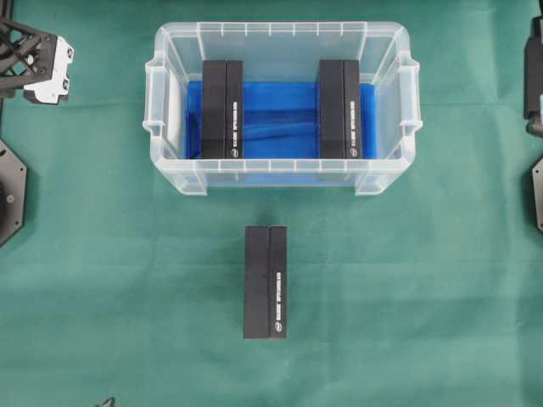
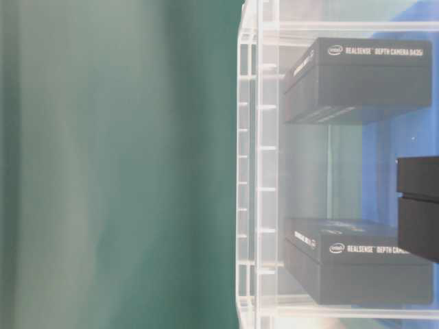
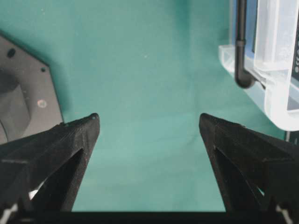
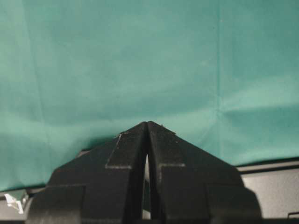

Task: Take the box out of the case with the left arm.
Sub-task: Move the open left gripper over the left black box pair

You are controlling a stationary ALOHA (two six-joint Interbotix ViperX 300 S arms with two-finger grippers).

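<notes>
My left gripper point(image 3: 149, 126) is wide open, holding nothing, over green cloth. My right gripper point(image 4: 147, 126) is squeezed shut. The case point(image 1: 170, 174) sits at 3 o'clock from my left one, with 2 boxes point(image 1: 222, 108) inside reading "RealSense Depth Camera D435i". 1 box point(image 1: 265, 281) lies outside. I think I'm between picks; next I must reach in.
</notes>
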